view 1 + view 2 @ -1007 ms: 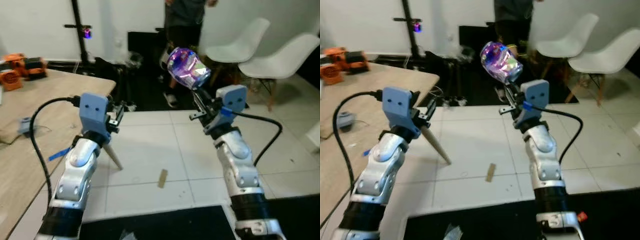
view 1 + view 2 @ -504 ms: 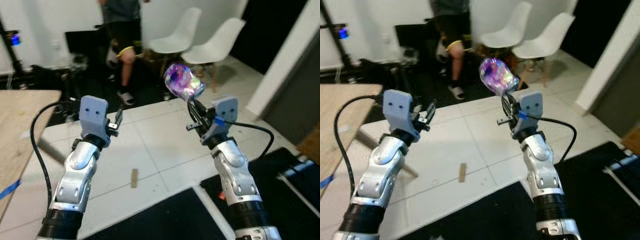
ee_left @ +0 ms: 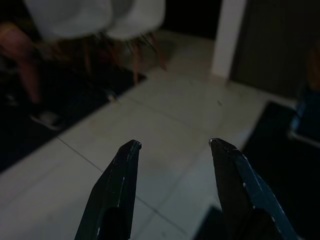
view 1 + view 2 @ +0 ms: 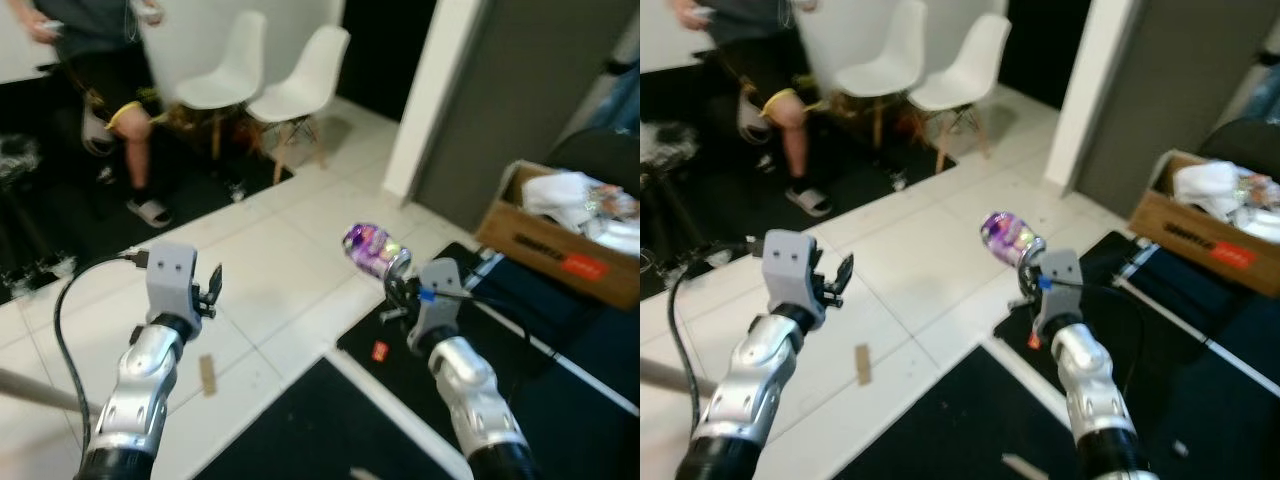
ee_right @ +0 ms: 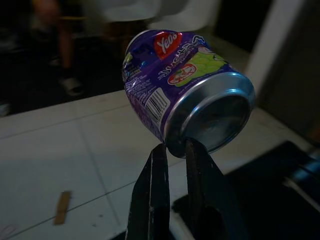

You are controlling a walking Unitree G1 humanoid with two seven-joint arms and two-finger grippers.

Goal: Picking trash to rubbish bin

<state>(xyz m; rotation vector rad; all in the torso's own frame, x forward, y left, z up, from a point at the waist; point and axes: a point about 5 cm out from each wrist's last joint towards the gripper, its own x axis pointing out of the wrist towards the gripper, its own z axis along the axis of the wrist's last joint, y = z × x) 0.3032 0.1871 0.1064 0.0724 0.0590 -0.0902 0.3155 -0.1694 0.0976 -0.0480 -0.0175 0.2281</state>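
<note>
Currently, in the head views, the right gripper (image 4: 1029, 273) carries the purple aluminium drink can (image 4: 1007, 236) aloft, short of the brown cardboard box of rubbish (image 4: 560, 240); pickup looks done, disposal remains. The left gripper (image 4: 211, 289) is raised, left of the can.

Right wrist view: fingers (image 5: 151, 187) pinch the can's rim.

Left wrist view: fingers (image 3: 120, 172) spread wide, holding nothing.

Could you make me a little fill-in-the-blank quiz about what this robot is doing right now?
1. The right gripper pinches the rim of a ____ drink can.
2. The left gripper is open and holds ____.
3. Two ____ chairs stand to the right of the person.
4. To the robot's right sits a ____ box of rubbish.

Missing words: purple; nothing; white; cardboard
</note>
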